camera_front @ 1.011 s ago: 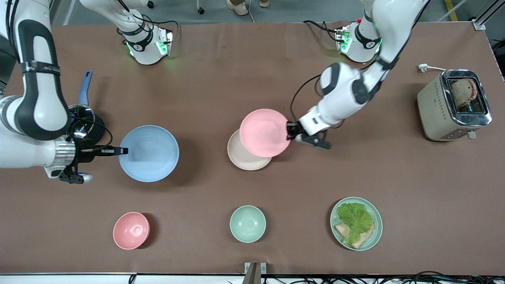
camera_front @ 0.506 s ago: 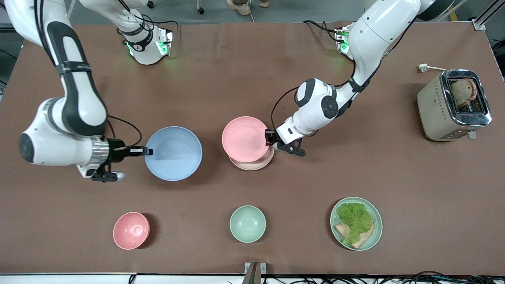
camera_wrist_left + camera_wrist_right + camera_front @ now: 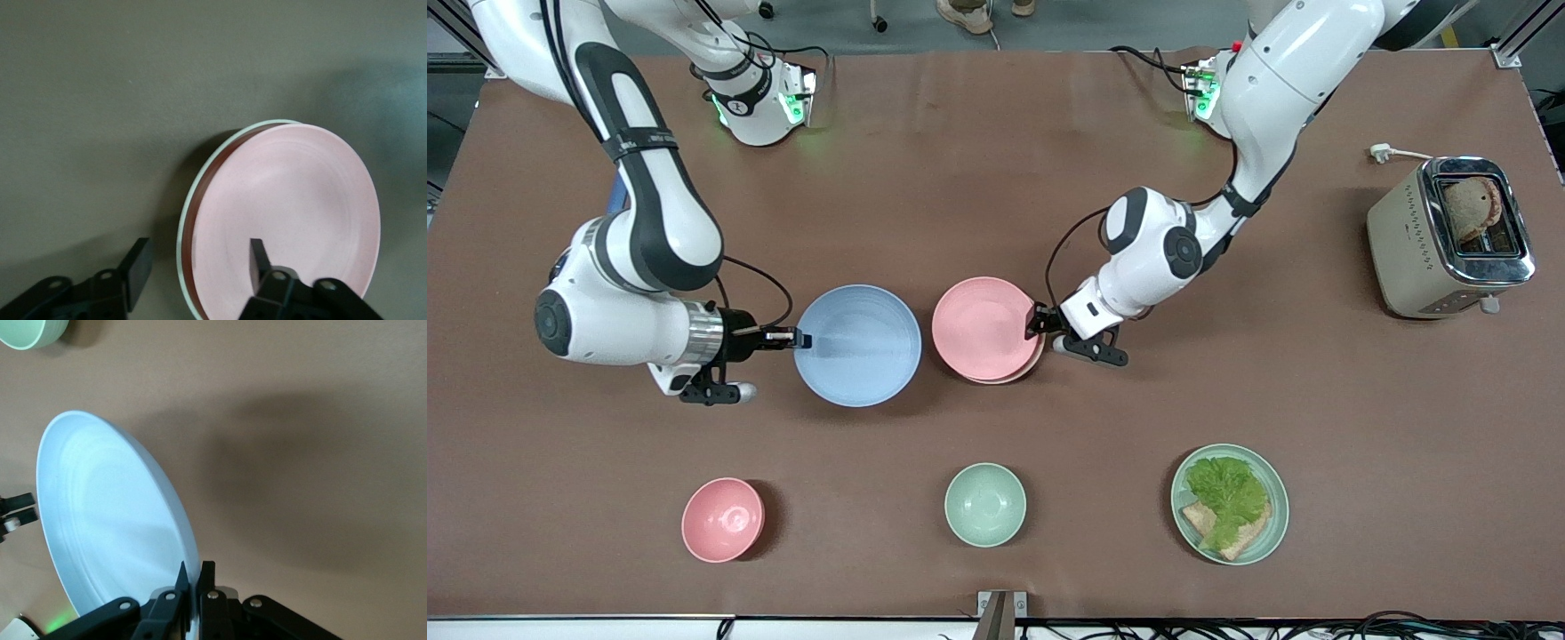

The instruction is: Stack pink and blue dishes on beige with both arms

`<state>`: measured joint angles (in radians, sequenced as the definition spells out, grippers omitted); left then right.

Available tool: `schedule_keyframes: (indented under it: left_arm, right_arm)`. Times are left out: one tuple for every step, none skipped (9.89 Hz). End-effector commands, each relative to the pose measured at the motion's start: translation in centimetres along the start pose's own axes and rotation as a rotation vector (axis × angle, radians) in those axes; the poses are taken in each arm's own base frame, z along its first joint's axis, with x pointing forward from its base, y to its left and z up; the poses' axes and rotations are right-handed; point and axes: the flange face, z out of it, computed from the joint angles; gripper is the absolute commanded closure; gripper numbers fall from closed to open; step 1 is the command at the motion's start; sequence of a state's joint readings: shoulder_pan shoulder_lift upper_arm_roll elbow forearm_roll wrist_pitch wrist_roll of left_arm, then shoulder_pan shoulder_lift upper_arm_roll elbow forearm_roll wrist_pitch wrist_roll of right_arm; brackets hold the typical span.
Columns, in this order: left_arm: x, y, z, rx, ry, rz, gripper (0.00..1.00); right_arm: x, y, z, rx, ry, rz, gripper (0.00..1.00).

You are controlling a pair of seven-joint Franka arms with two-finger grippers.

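Note:
The pink plate lies on the beige plate, of which only a thin rim shows. My left gripper sits at the stack's edge toward the left arm's end, open. In the left wrist view its fingers stand apart on either side of the pink plate's rim, with the beige plate's pale edge below it. My right gripper is shut on the rim of the blue plate. That plate hangs tilted over the table beside the stack. In the right wrist view the right gripper pinches the blue plate.
A pink bowl, a mint bowl and a mint plate with lettuce and bread stand nearer the front camera. A toaster with bread stands at the left arm's end of the table.
The left arm lowered the pink plate onto the beige plate and its fingers opened. The right arm carried the blue plate toward the stack.

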<state>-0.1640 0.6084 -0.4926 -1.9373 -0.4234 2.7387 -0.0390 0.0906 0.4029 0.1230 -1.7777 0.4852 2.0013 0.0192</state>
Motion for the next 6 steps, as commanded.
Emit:
schedule_keyframes:
  left_arm:
    - [0.9,-0.6,-8.0,0.038,-0.120,0.012,0.00]
    - [1.7,-1.6,-13.1,0.068,-0.129,-0.001,0.00]
    - [2.9,-2.9,-18.8,0.093,-0.132,-0.034,0.00]
    - [3.8,-4.5,-24.0,0.100,-0.192,-0.067,0.00]
    - [5.6,-6.2,-30.0,0.100,-0.209,-0.120,0.00]
    - [6.6,-8.0,-33.9,0.137,-0.204,-0.145,0.00]
  right_arm:
    - [-3.0,-4.1,4.4,-0.009,0.018,0.001,0.99]
    - [-3.9,-6.1,6.3,0.000,0.037,-0.015,0.98]
    - [-4.7,-7.3,7.8,0.006,0.031,-0.025,0.98]
    - [-5.1,-8.0,9.4,0.010,0.001,-0.033,0.98]
    - [-5.4,-8.3,10.8,0.013,-0.017,-0.034,0.97]
    - [-5.8,-8.8,12.7,0.012,-0.003,-0.044,0.96]
